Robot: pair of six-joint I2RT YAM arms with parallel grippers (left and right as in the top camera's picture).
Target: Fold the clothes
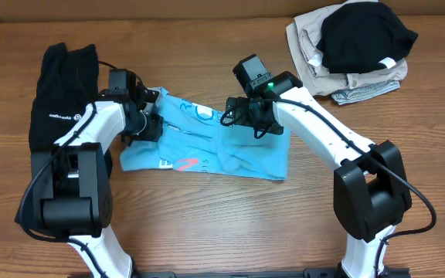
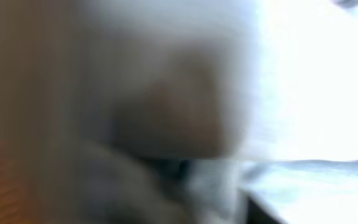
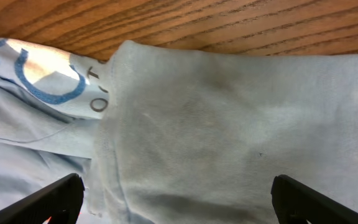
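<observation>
Overhead, the light blue T-shirt (image 1: 207,147) lies crumpled on the table (image 1: 207,232). The left hand (image 1: 149,117) is at its left edge and the right hand (image 1: 238,117) on its top edge. A black garment (image 1: 64,77) lies far left. The left wrist view is only blur, so I cannot tell that hand's state. In the right wrist view, the fingers (image 3: 55,198) spread wide over the T-shirt.

1. Light blue T-shirt (image 1: 207,150): white lettering, blue and red print. Rumpled, partly folded into a wide band, one plain layer lapped over the printed one. Lies mid-table before me.
2. Long black garment (image 1: 56,85): small white logo, folded lengthwise, on my left.
3. Black garment (image 1: 365,35): heaped on beige and grey clothes (image 1: 315,54), far right corner.
</observation>
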